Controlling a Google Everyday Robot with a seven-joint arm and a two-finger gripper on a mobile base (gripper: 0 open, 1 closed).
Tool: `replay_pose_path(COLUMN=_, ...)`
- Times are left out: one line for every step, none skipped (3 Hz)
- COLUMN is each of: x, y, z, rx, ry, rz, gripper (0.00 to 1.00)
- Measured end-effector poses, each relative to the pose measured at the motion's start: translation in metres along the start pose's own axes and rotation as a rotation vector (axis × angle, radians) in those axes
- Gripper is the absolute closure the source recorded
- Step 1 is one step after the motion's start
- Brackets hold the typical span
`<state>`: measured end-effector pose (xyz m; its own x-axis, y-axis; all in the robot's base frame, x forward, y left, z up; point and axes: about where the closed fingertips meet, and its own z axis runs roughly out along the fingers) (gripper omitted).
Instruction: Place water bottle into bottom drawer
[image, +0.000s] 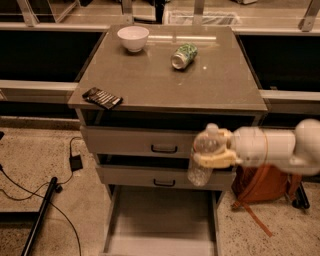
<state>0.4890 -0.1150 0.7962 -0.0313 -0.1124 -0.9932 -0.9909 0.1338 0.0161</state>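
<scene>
Gripper clamped round water bottle, cap up, before middle drawer, above open bottom drawer; likely poised for lowering

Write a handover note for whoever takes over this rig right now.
Claw: shut on the water bottle, cap up and roughly upright, in front of the right end of the middle drawer.
Bottom drawer: pulled out, below the bottle.
Done: bottle grasped, drawer open.
Left: lower the bottle into the bottom drawer, release it, withdraw.
The soda can on the cabinet top is not part of the job.
</scene>
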Motion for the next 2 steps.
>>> replay_pose_path(x=0.064, y=0.017, z=0.015, rx=0.104, ry=-0.030, rz=-0.050, gripper=1.00)
replay_pose_path(x=0.077, y=0.006, z=0.018, rx=0.168, ry=-0.006, rz=-0.108, gripper=1.00)
